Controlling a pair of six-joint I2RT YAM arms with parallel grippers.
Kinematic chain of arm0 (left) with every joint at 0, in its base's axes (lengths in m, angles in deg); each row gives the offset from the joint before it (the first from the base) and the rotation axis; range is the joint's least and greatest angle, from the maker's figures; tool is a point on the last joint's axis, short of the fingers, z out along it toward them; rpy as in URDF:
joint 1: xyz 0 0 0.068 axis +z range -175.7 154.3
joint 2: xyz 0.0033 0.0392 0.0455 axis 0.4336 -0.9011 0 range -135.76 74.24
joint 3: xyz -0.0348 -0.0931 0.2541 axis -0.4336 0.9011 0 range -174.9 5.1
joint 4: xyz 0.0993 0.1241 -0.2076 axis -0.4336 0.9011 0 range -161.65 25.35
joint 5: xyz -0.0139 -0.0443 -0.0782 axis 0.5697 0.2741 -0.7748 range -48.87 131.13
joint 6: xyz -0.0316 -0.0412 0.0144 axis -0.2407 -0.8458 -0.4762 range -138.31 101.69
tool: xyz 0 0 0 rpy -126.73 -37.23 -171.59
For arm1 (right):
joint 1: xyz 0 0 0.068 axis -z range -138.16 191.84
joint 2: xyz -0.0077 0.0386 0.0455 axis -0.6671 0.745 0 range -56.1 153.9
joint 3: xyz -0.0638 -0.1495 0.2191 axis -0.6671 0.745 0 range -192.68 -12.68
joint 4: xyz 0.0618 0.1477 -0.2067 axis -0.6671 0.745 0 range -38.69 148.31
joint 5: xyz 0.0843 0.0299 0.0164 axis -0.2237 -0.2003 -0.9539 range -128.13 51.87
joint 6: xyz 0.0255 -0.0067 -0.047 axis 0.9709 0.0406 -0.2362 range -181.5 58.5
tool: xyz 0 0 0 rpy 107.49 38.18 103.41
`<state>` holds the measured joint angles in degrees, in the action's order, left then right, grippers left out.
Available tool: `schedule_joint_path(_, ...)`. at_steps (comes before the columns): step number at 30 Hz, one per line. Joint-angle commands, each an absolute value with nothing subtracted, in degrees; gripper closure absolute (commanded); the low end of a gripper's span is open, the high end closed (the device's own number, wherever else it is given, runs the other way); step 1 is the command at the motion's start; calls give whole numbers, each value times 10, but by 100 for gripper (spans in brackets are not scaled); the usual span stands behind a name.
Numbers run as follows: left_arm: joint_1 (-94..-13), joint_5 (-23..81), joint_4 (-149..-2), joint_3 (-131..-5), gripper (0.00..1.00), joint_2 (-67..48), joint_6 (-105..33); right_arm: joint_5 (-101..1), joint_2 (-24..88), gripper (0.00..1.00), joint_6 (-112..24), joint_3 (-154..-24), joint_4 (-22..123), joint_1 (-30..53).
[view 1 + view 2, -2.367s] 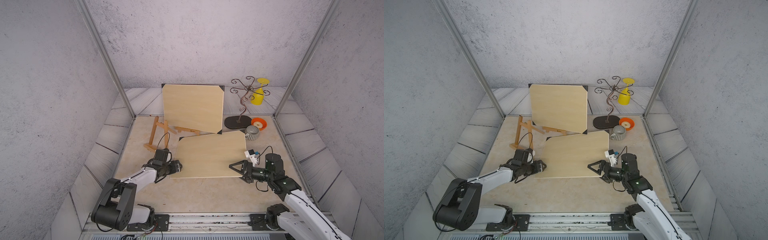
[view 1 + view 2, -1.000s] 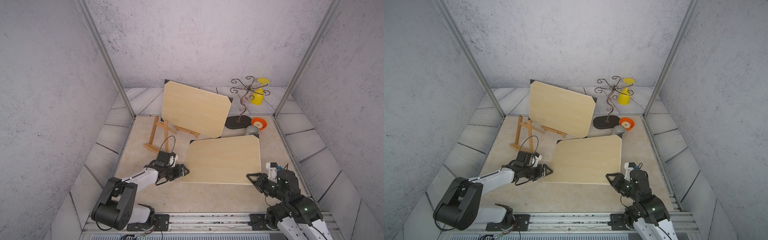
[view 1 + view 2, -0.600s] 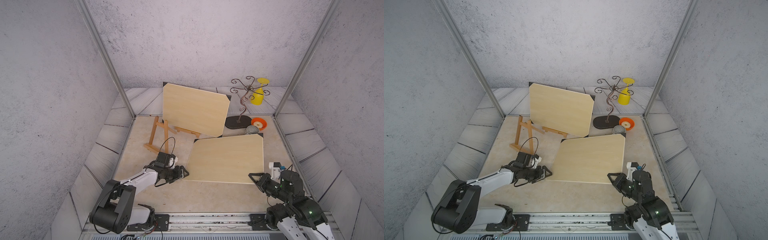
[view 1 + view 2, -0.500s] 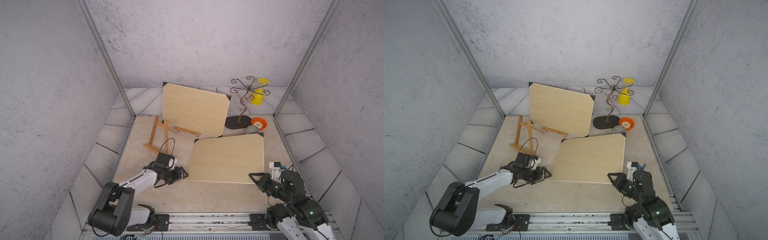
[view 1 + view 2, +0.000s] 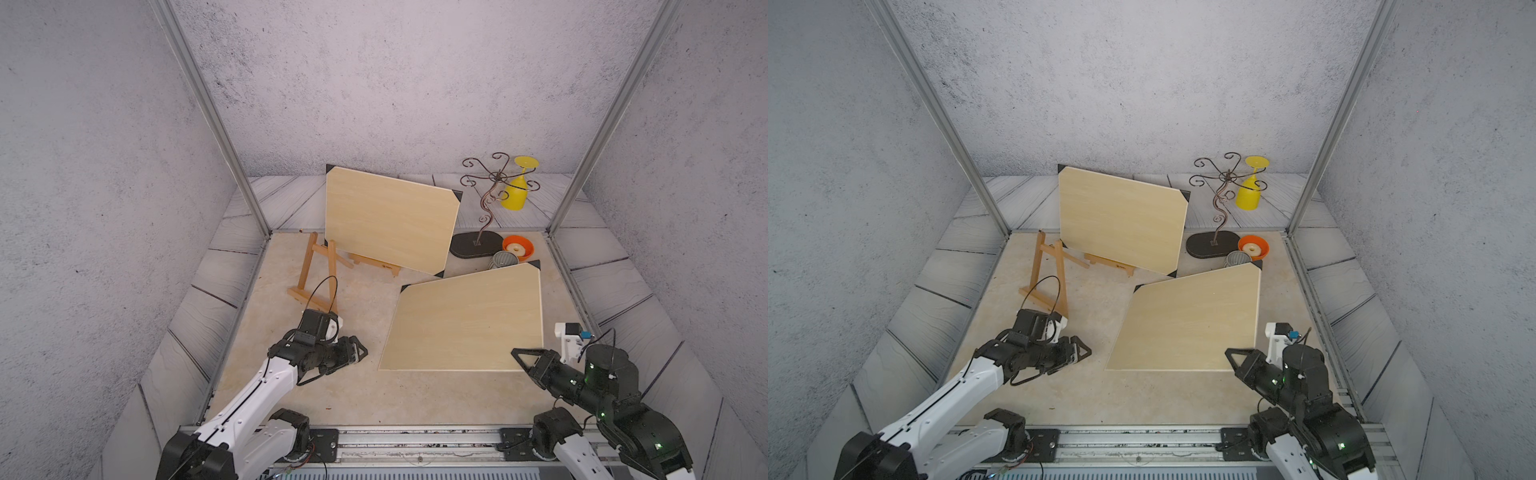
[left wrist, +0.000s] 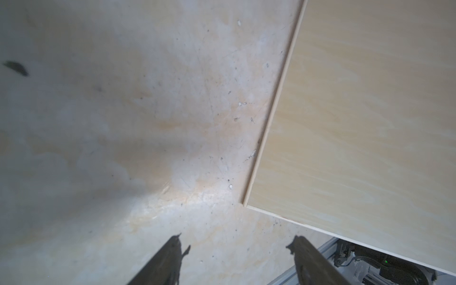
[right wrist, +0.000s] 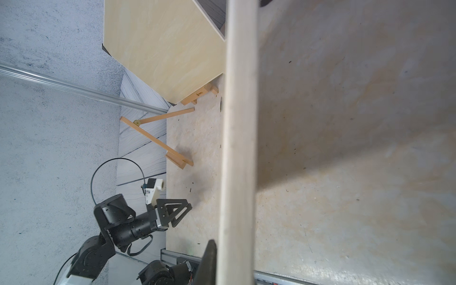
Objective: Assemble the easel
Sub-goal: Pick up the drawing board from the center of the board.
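Evidently right gripper (image 5: 516,354) pinches the near board (image 5: 469,316) at corner (left gripper (image 5: 362,352) spread, apart).

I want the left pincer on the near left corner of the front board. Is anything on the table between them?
Nothing visible. In the left wrist view only bare table lies between the open left pincer and the corner of the front board. The wooden easel stands farther back, off that line.

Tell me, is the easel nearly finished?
Partly. The wooden easel already stands, with the back board leaning on it, tilted. The right claw grips the right edge of the front board; the left claw is open and empty. Left, probably: putting that board somewhere and straightening the leaning one.
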<state>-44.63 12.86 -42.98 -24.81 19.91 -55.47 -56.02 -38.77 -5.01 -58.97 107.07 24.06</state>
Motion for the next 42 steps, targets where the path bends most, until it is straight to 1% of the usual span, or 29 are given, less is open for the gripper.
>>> schedule_joint_path(1,-450,129,-396,-286,26,233,-556,-573,-369,100,-158,-637,1049,240)
schedule_joint_path(7,-452,133,-392,-362,26,268,-505,-636,-336,100,-199,-688,1025,240)
schedule_joint_path(10,-456,145,-426,-395,26,263,-472,-623,-311,100,-225,-714,1038,240)
schedule_joint_path(12,-458,140,-476,-411,26,250,-448,-645,-296,100,-232,-722,1004,240)
schedule_joint_path(17,-462,75,-565,-485,25,179,-387,-670,-248,100,-268,-751,956,240)
schedule_joint_path(21,-462,20,-614,-528,20,111,-314,-676,-231,100,-282,-777,945,240)
schedule_joint_path(23,-462,-1,-617,-553,20,73,-275,-687,-224,100,-282,-779,929,240)
schedule_joint_path(25,-460,-21,-637,-568,20,39,-277,-676,-220,100,-280,-771,918,241)
schedule_joint_path(30,-471,-26,-668,-582,20,-14,-285,-669,-211,100,-270,-750,862,240)
schedule_joint_path(33,-479,17,-668,-568,21,11,-330,-638,-201,100,-262,-745,845,240)
schedule_joint_path(34,-483,43,-654,-563,23,30,-367,-637,-199,100,-262,-743,840,240)
schedule_joint_path(36,-493,58,-623,-541,24,71,-412,-648,-202,100,-263,-738,829,240)
schedule_joint_path(38,-501,119,-618,-483,23,130,-482,-664,-211,100,-235,-721,794,240)
schedule_joint_path(39,-501,116,-624,-460,23,152,-496,-676,-213,100,-217,-714,774,240)
schedule_joint_path(42,-501,173,-564,-441,21,221,-497,-692,-220,100,-182,-713,749,240)
